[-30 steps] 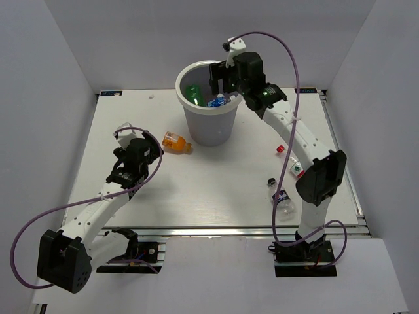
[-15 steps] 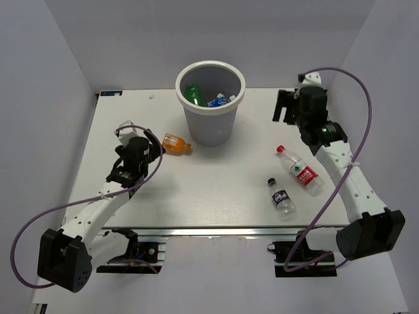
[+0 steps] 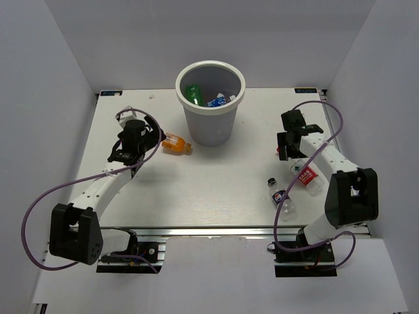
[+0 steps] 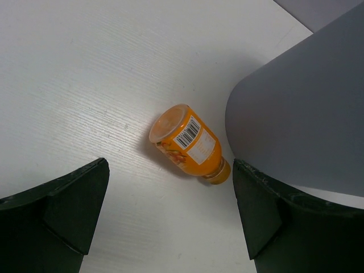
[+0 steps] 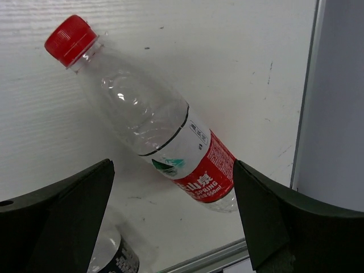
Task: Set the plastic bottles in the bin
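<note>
view from above and from both wrists. a second back the right gripper [image 3: 289, 146] hung over the mouth of the bin [image 3: 209, 129]. it has since swung off to the right and come down low over the red-labelled bottle [image 5: 162, 131], its fingers spread wide to either side of the bottle and not touching it. the left gripper [image 4: 170, 210] has meanwhile reached farther out toward the stubby orange bottle [image 4: 187, 142], which lies on its side just beside the bin's left wall. its fingers also stand well apart and hold nothing. for the task, the last delivery looks finished and both arms seem to be lining up for the next pick. inside the bin a green bottle [image 3: 193, 93] and a blue-labelled bottle [image 3: 217, 101] show. three bottles remain on the white surface [image 3: 216, 183]: the orange one at the left, the red-labelled one at the right, and a dark-labelled bottle [image 3: 281, 198] just beside it on the near side. the red band carries white chinese characters and what reads as "550ml", with a green-and-white emblem above it. the orange bottle shows a barcode on a white panel, its fine print too small to read. the dark label bears a round red, white and blue mark, its lettering illegible.
</note>
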You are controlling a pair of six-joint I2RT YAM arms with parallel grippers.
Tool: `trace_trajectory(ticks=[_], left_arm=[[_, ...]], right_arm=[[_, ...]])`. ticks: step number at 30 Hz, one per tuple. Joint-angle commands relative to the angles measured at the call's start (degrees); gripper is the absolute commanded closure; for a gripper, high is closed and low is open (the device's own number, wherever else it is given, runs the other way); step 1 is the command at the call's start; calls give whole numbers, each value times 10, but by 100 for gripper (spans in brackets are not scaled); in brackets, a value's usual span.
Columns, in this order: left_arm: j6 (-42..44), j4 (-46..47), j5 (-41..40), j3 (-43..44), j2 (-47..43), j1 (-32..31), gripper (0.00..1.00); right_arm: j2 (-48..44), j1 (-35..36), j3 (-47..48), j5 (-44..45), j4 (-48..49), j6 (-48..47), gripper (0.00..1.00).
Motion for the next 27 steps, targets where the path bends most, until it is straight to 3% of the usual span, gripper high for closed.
trace_trajectory(ticks=[1, 16, 19, 22, 23, 27], left_arm=[[-1, 6, 33, 23, 1, 17, 2], [3, -9, 18, 7, -1, 43, 2], [3, -13, 14, 7, -3, 44, 2], [3, -15, 7, 5, -6, 44, 2], [3, -16, 6, 4, -7, 45, 2], [3, -18, 6, 2, -9, 46, 2]], right_arm=[[13, -10, -7, -12, 5, -49, 11], [113, -63, -10, -142, 92, -68, 12], [120, -68, -4, -156, 97, -58, 20], [114, -70, 1, -166, 103, -58, 39], [107, -70, 4, -168, 105, -43, 51], [88, -70, 70, -199, 86, -51, 62]])
